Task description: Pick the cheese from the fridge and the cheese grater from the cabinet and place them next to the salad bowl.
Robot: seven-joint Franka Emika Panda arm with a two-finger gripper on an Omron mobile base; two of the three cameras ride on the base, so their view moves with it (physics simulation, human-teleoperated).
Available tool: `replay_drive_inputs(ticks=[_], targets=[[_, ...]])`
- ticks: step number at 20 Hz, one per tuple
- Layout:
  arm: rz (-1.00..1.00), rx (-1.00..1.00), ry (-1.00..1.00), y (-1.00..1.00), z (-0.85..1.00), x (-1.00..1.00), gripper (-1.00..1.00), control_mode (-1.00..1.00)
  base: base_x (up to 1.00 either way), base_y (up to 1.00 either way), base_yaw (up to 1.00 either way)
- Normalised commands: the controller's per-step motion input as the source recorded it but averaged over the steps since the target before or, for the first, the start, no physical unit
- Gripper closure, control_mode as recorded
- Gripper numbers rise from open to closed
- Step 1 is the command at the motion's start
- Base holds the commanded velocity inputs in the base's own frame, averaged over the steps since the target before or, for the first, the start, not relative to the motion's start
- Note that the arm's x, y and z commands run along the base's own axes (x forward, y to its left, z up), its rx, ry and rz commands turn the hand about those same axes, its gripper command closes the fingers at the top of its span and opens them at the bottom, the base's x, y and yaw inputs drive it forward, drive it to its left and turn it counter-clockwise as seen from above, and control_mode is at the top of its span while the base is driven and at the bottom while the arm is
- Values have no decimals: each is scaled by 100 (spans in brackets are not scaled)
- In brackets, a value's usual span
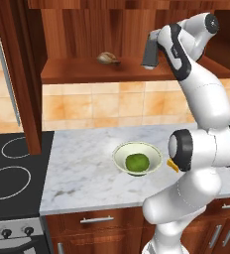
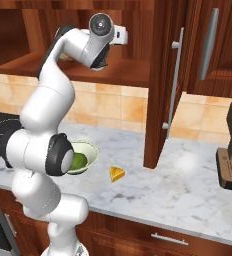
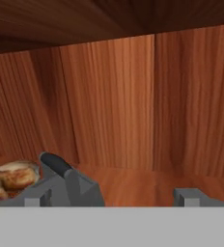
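The cheese (image 2: 117, 174) lies on the counter (image 2: 188, 185) at 3 o'clock of the salad bowl (image 2: 85, 155): first item delivered. The cheese grater (image 1: 150, 53) stands on the cabinet (image 1: 87, 72) shelf. The gripper (image 3: 111, 195), fingers apart and empty, faces it; grasping and delivery remain.

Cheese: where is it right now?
On the marble counter, seen in the right base view: the cheese lies just right of the salad bowl, apart from it, left of the open cabinet door.
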Motion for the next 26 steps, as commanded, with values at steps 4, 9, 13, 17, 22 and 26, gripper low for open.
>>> replay_drive_inputs(ticks=[4, 9, 13, 17, 22, 26], targets=[[-3, 0, 0, 0, 0, 26, -100, -100, 0, 0, 0], [-4, 0, 0, 4, 0, 36, -100, -100, 0, 0, 0], [0, -2, 0, 19, 0, 8, -100, -100, 0, 0, 0], [0, -2, 0, 23, 0, 0, -100, -100, 0, 0, 0], [1, -2, 0, 13, -2, 0, -100, -100, 0, 0, 0], [1, 0, 0, 0, -3, 0, -100, -100, 0, 0, 0]])
